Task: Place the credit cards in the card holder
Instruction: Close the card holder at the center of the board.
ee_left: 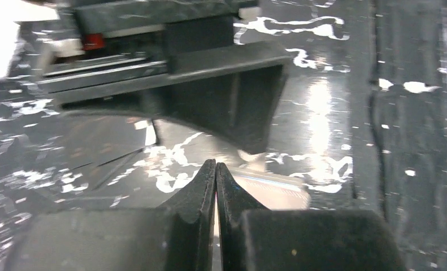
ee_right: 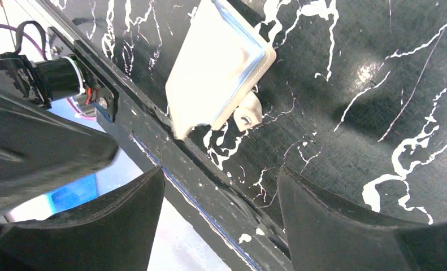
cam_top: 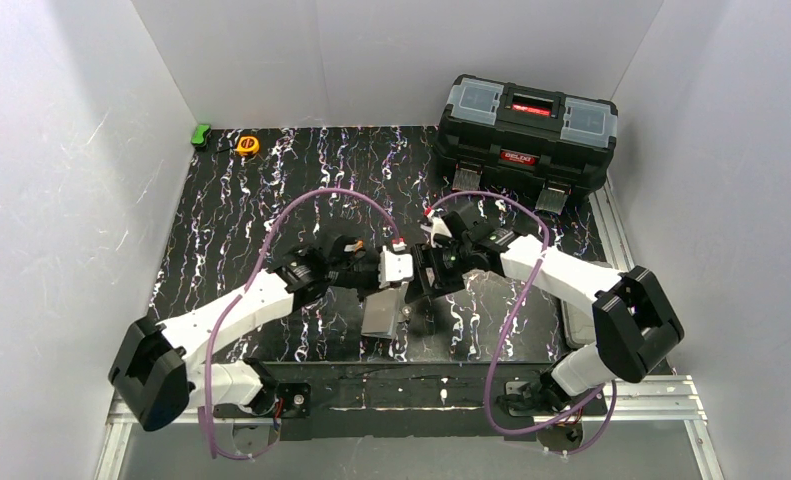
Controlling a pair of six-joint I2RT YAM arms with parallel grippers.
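Wrist camera, left: left gripper (ee_left: 216, 165) fingers pressed together. Thin pale sliver in seam, perhaps card edge, too blurred to confirm. Pale flat corner (ee_left: 277, 195) just past tips, rest hidden behind fingers.

Wrist camera, right: right gripper (ee_right: 220, 172) fingers wide apart, touching nothing. Card holder (ee_right: 221, 62) held above marbled mat (ee_right: 351, 84), snap tab (ee_right: 248, 113) toward fingers, one corner in line with mat's near edge.

Top camera alone gives layout: card holder in left gripper near front edge, toolbox (cam_top: 527, 130) far right. Fingertips lost in dark clutter.
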